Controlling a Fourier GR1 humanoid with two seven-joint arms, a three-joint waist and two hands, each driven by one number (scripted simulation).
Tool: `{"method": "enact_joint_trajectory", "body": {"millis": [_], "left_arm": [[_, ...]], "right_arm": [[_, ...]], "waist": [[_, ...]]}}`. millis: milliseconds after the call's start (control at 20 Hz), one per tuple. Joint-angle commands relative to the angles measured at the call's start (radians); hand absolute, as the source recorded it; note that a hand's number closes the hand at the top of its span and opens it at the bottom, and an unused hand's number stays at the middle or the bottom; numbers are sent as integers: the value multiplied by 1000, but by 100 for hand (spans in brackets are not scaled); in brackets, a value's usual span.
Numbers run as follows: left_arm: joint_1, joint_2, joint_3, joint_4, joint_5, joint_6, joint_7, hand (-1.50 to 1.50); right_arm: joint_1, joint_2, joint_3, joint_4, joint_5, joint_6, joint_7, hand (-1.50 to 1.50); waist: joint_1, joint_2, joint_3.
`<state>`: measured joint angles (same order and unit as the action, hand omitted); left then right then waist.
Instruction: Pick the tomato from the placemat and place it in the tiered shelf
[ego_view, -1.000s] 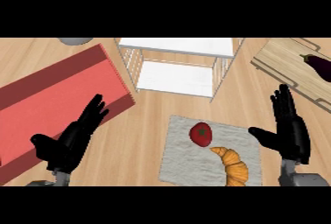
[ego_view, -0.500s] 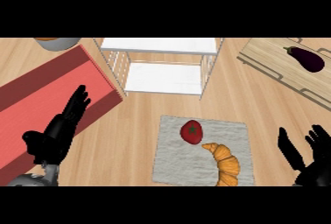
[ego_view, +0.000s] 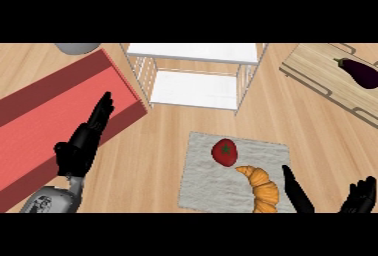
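Observation:
A red tomato (ego_view: 224, 152) with a green stem lies on the grey placemat (ego_view: 203, 180), just above a croissant (ego_view: 261, 188). The white tiered shelf (ego_view: 195, 75) stands at the top centre, its lower tier visible beneath the upper one. My left hand (ego_view: 80, 147) rests open over the red tray at the left, fingers straight and pointing up. At the lower right edge my right hand (ego_view: 359, 197) is open, its thumb reaching toward the croissant, with the palm cut off by the frame. Neither hand touches the tomato.
A large red tray stands on the counter at the left. A wooden board (ego_view: 325, 75) with a dark aubergine (ego_view: 357, 73) sits at the top right. A grey bowl (ego_view: 77, 47) peeks in at the top left.
The right hand has dropped toward the lower right edge, mostly out of view. The scene has shifted right in the picture, so the shelf, placemat and left hand show further right.

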<state>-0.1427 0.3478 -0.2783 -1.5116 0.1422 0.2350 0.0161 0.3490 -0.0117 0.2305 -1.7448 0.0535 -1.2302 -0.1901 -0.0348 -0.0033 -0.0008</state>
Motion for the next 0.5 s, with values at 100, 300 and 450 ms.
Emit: {"method": "enact_joint_trajectory", "body": {"millis": [100,300,450], "left_arm": [[-55,13,14,30,-1,-42,18,0],[-74,-22,-8,33,-22,-25,21,0],[-56,-37,-29,44,-39,-20,-10,0]], "right_arm": [[171,-14,232,-43,221,-90,163,-150],[207,1,255,-74,356,-47,290,-150],[238,-28,218,-70,390,47,391,-150]], "waist": [[42,12,-6],[57,20,-8],[72,31,-11]]}}
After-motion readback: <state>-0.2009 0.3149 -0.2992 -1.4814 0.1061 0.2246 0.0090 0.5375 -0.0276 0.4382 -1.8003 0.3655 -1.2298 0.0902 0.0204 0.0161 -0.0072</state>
